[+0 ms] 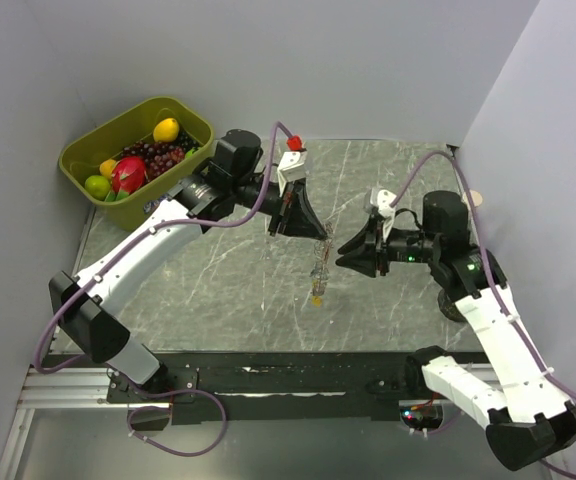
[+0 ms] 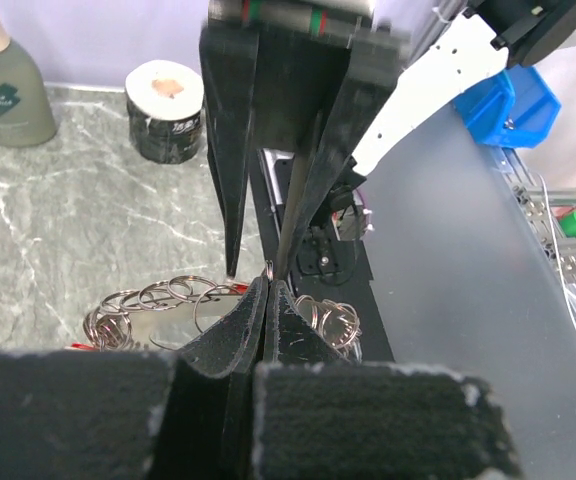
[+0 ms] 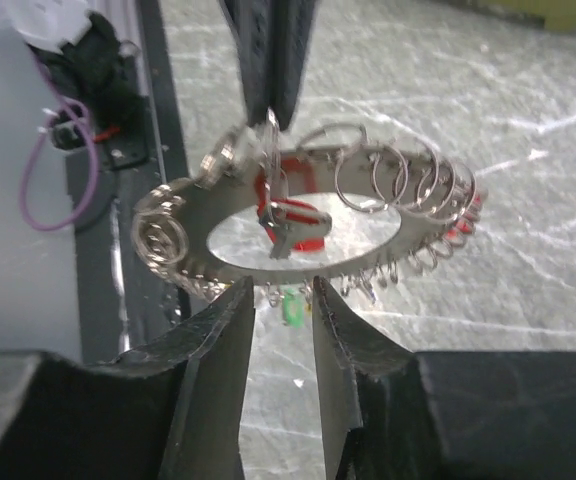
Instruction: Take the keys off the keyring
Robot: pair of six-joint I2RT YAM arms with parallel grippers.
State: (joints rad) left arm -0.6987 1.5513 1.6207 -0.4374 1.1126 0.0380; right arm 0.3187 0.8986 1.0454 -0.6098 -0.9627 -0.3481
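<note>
The keyring (image 3: pixel 308 215) is a wide silvery loop strung with several small split rings, hanging upright above the marble table. My left gripper (image 3: pixel 271 112) reaches in nearly level from the left and is shut on one small ring at the loop's rim; its own view shows the closed pads (image 2: pixel 267 283) pinching that ring. A red key (image 3: pixel 293 228) hangs inside the loop, and a tiny green key (image 3: pixel 290 306) dangles below the rim. My right gripper (image 3: pixel 281 296) is open, its tips just under the near rim on either side of the green key. From above, the keyring (image 1: pixel 318 268) hangs between both grippers.
A green bin (image 1: pixel 78 165) of fruit stands at the back left. A grey bottle (image 2: pixel 3 85) and a dark tape roll (image 2: pixel 165 110) stand on the marble. Blue bins (image 2: pixel 498 105) sit beyond the table's black edge rail (image 2: pixel 363 300).
</note>
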